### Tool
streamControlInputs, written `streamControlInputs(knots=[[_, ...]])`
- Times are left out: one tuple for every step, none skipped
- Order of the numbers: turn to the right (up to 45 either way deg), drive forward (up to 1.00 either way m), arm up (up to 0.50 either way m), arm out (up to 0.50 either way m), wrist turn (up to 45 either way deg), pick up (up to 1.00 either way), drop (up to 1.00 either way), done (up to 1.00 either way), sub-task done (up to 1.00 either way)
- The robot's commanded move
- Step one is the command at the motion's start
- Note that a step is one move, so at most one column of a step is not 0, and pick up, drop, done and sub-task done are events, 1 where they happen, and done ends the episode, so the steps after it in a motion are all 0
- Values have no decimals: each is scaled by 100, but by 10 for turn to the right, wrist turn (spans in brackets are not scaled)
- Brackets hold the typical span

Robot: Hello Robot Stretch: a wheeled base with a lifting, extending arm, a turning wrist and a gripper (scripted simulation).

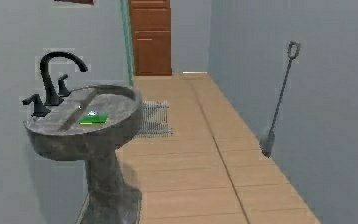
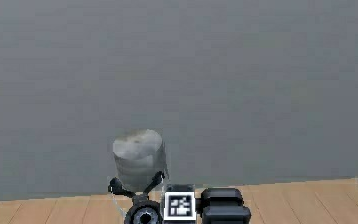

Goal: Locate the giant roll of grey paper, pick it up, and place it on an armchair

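1. You are, as I judge it, in the carrying step. A plain grey wall (image 2: pixel 187 70) backs the arm side view, and the roll of grey paper (image 2: pixel 139 155) is held upright in the gripper, left of middle and low, just above the strip of wooden floor (image 2: pixel 47 210).
2. The next move calls for carrying the roll to an armchair. For that, drive down the corridor floor (image 1: pixel 202 150) toward the far brown door (image 1: pixel 152 40) to look for an armchair, and keep off the stone sink (image 1: pixel 87 125) at near left.
3. The arm (image 2: pixel 225 208) lies low at the bottom edge, right of middle, hardly reaching out.
4. The gripper (image 2: pixel 140 192) sits at the roll's foot. Its fingers look closed around the roll, so it seems to hold it.
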Motion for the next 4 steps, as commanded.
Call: streamControlInputs(knots=[[150,0,0,0,0,0,0,0,0],[0,75,0,0,0,0,0,0,0],[0,100,0,0,0,0,0,0,0],[-90,0,0,0,0,0,0,0,0]])
